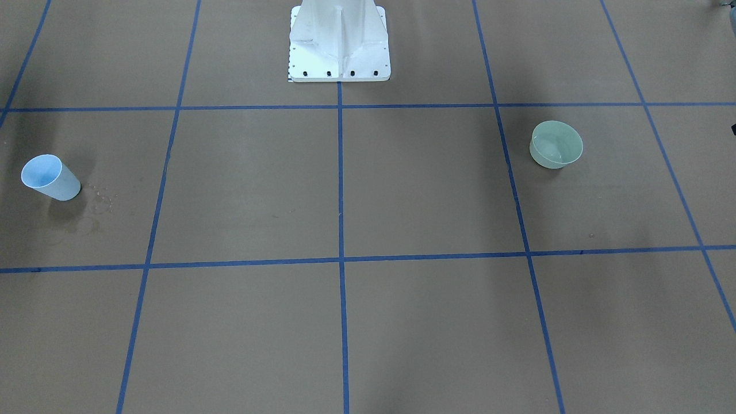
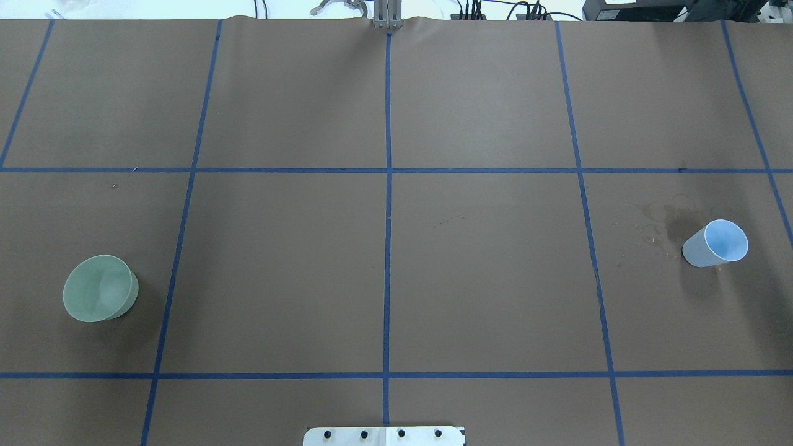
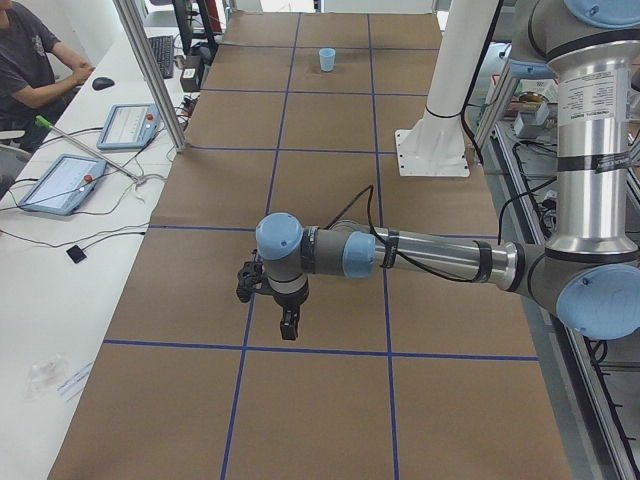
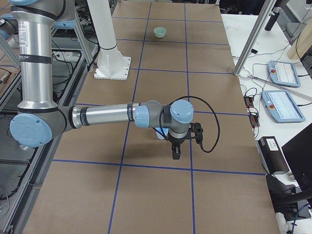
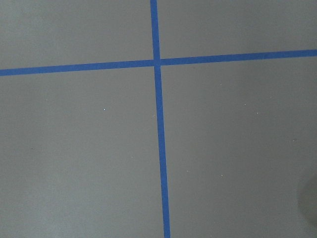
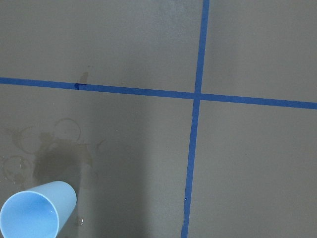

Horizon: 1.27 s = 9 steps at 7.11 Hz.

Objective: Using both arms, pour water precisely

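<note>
A light blue cup (image 1: pixel 50 177) stands on the brown table, also seen in the overhead view (image 2: pixel 715 243) and at the lower left of the right wrist view (image 6: pixel 35 212). A pale green bowl (image 1: pixel 555 144) stands on the other side (image 2: pixel 100 288); faint glints of water (image 1: pixel 553 152) show inside it. My left gripper (image 3: pixel 288 325) hangs point-down over the table in the exterior left view only. My right gripper (image 4: pixel 176 155) hangs point-down in the exterior right view only, just in front of the cup (image 4: pixel 160 132). I cannot tell whether either is open or shut.
Wet stains (image 6: pixel 49 153) and droplets (image 2: pixel 657 229) lie on the paper beside the cup. Blue tape lines (image 2: pixel 388 248) divide the table. The white pedestal (image 1: pixel 339 40) stands at the robot's edge. An operator (image 3: pixel 35 60) sits at a side bench with tablets (image 3: pixel 60 180).
</note>
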Each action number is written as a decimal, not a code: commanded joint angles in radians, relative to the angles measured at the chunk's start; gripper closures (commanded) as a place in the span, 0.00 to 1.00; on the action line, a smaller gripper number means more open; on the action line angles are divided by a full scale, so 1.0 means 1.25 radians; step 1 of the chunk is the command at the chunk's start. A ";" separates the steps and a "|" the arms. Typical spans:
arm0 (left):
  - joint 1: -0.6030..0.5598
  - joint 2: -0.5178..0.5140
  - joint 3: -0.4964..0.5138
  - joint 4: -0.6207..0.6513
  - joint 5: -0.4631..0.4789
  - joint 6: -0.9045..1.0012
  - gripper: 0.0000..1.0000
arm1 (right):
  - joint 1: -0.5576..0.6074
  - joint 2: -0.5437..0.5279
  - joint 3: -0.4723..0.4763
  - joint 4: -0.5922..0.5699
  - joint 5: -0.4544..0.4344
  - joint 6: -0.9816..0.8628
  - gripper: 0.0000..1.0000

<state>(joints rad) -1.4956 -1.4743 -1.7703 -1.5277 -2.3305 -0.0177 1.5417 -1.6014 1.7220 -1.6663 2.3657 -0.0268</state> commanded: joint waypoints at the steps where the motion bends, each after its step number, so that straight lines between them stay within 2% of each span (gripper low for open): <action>1: 0.000 -0.001 0.011 -0.027 -0.001 0.001 0.00 | 0.000 -0.001 -0.011 0.001 0.000 -0.004 0.01; 3: -0.001 -0.004 0.009 -0.010 0.002 0.092 0.00 | 0.000 0.006 -0.002 0.000 -0.003 0.005 0.01; 5: 0.000 -0.016 -0.001 0.001 0.008 -0.005 0.00 | 0.000 0.013 -0.006 -0.002 0.000 0.007 0.01; 9: 0.000 -0.002 0.005 -0.003 0.003 -0.005 0.00 | 0.000 0.007 -0.004 0.000 -0.003 0.007 0.01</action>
<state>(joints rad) -1.4956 -1.4812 -1.7661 -1.5294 -2.3236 -0.0230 1.5417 -1.5911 1.7157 -1.6661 2.3646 -0.0184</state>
